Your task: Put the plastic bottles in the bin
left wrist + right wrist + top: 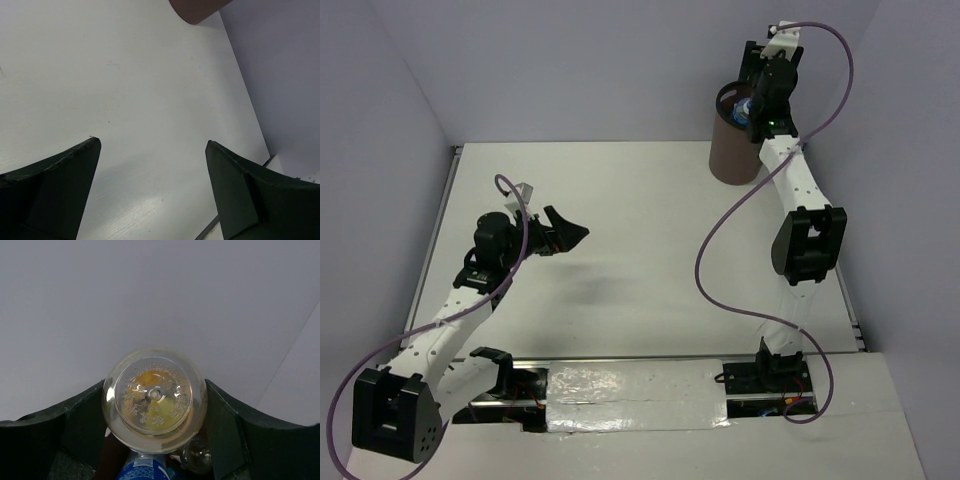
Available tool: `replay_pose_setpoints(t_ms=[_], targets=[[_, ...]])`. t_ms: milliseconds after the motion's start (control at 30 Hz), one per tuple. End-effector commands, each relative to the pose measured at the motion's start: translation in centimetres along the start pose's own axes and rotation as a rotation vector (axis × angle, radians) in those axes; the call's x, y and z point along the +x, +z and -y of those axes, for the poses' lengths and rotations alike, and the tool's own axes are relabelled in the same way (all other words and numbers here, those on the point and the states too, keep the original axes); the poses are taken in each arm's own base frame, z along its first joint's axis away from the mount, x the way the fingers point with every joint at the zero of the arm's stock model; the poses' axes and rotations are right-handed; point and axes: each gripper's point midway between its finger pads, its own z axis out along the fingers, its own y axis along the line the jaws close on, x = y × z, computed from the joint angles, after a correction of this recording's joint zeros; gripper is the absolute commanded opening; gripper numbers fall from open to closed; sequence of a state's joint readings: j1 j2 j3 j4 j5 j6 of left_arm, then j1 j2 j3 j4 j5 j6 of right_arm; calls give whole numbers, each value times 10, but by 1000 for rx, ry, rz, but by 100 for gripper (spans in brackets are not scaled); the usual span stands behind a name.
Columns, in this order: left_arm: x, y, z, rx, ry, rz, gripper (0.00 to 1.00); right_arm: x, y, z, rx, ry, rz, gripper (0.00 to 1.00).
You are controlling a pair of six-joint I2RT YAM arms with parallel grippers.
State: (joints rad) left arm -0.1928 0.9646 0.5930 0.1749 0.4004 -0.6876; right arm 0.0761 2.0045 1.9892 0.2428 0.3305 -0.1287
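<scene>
- Table (620, 200): white, flat and matte, with pale lilac walls (570, 70) on three sides.
- Cables (712, 235): purple and round, one looping from each arm. The right one hangs in a wide curve beside the arm, away from the bin's mouth.
- Bin (728, 160): brown, round and tapered like a cup, with a dark rim. It stands upright at the far right of the table, near the back wall. Its base edge also shows at the top of the left wrist view (197, 7).
- Left gripper (152, 141): black wedge-shaped fingers spread wide with nothing between them. It hangs above bare table, well apart from the bin.
- Right gripper (155, 384): positioned over the bin's mouth, fingers clamped on either side of a bottle.
- Bottle (155, 402): clear ribbed plastic with a round base facing the camera. Embossed star-like shapes ring the base, and a yellow-orange tint shows through it.
- Blue-labelled bottle (145, 467): just beneath the held one and only partly visible.
- Second clear bottle (197, 456): beside the blue-labelled bottle, small, with only its rounded end showing.
</scene>
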Motion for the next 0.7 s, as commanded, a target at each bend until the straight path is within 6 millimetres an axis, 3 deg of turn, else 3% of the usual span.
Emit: replay_pose_setpoints(t_ms=[0, 133, 233, 333, 367, 533, 633, 667], targets=[[-11, -4, 4, 4, 9, 39, 99, -31, 6, 23, 56, 10, 117, 50], [-13, -4, 5, 5, 6, 48, 99, -6, 8, 29, 38, -2, 56, 81], [-16, -5, 8, 7, 14, 49, 99, 5, 6, 26, -3, 33, 4, 90], [-20, -6, 10, 2, 25, 51, 99, 4, 2, 19, -53, 68, -24, 99], [-20, -6, 10, 3, 28, 52, 99, 0, 4, 36, -40, 72, -21, 100], [-26, -8, 14, 8, 36, 64, 99, -4, -3, 38, -68, 136, -77, 100], [-29, -11, 17, 9, 49, 74, 99, -15, -16, 34, -103, 169, -100, 100], [-29, -12, 17, 5, 51, 69, 99, -28, -24, 35, -113, 178, -92, 100]])
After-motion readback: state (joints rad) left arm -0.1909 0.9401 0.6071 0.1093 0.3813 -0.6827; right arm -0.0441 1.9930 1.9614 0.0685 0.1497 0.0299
